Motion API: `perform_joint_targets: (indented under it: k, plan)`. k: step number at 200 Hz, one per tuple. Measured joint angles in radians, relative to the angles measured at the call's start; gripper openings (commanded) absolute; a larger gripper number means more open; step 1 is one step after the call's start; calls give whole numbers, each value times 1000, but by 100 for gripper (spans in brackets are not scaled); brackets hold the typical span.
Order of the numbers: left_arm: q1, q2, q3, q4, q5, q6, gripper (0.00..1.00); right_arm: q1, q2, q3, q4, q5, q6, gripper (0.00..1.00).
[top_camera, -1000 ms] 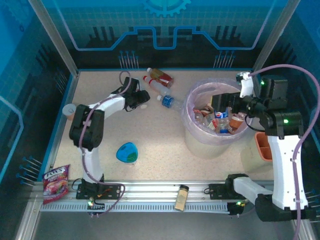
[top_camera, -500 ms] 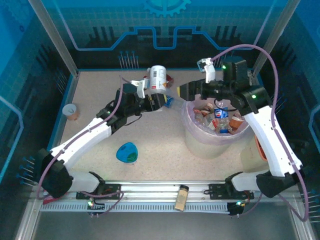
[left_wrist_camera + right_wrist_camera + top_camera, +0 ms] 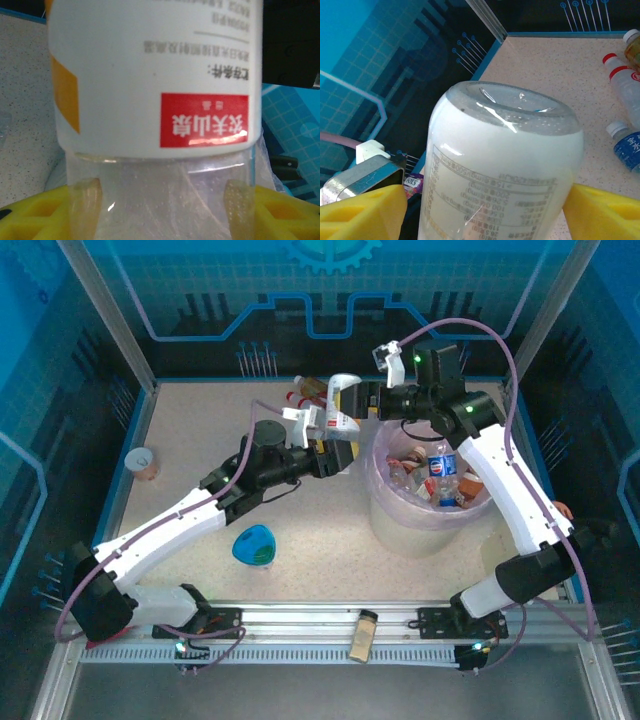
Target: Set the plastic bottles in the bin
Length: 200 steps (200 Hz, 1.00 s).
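A plastic bottle (image 3: 342, 405) with a white label hangs above the table, just left of the bin (image 3: 400, 525). My left gripper (image 3: 335, 443) is shut on its clear lower part (image 3: 162, 200), with both pads (image 3: 85, 205) pressed against the plastic. My right gripper (image 3: 368, 400) reaches in from the right at the bottle's other end (image 3: 500, 165). Its yellow fingers (image 3: 360, 215) stand on either side, and a gap shows on the left. The bin holds several bottles (image 3: 441, 470). More bottles (image 3: 620, 80) lie on the table behind.
A tan paper cup (image 3: 143, 462) stands near the left wall. A blue dish (image 3: 255, 544) sits mid-table in front of my left arm. A small jar (image 3: 364, 634) lies on the front rail. Glass walls close in the back and sides.
My left arm has lifted the white-labelled bottle and carried it right, towards the bin. My right arm has swung left from over the bin, and its jaws have come around the bottle.
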Motion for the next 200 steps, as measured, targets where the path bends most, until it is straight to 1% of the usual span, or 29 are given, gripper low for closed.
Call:
perform_joint_targets:
  k: [13, 24, 37, 52, 60, 73, 86, 93, 112, 127, 139, 154, 174, 188, 200]
  plan:
    - [0, -5, 1, 2, -6, -3, 44, -1, 0, -8, 24, -10, 13, 77]
    - [0, -8, 1, 3, -13, -3, 44, -1, 0, -18, 42, -21, 26, 81]
    - [0, -8, 1, 6, -19, -3, 44, 0, 1, -27, 49, -42, 43, 84]
    - [0, -8, 5, 14, -19, -3, 44, 4, 5, -37, 52, -70, 55, 84]
    - [0, -8, 11, 16, -19, -3, 44, 9, 7, -42, 54, -84, 60, 82]
    - [0, -8, 24, 21, -19, -3, 45, 19, 10, -49, 60, -100, 71, 72]
    - [0, -7, 30, 24, -20, -3, 45, 21, 11, -50, 71, -117, 76, 66]
    - [0, -5, 30, 29, -21, -3, 48, 20, 10, -50, 73, -119, 77, 63]
    - [0, 7, 30, 49, -22, -10, 64, 12, 10, -47, 71, -115, 72, 57]
    - [0, 16, 30, 71, -19, -10, 76, 2, 10, -32, 48, -114, 61, 56]
    - [-2, 16, 30, 79, -18, -5, 82, -14, 6, -3, 11, -108, 35, 54]
    - [-2, 9, 30, 89, -19, 5, 87, -61, -5, 47, -37, -84, 2, 52]
    - [4, -27, -7, 93, -37, 16, 91, -155, -40, 122, -106, -52, -42, 50]
    - [24, -48, -46, 93, -47, 5, 92, -213, -82, 158, -157, -25, -75, 49]
    - [53, -50, -76, 92, -53, -18, 93, -241, -118, 183, -212, 4, -111, 49]
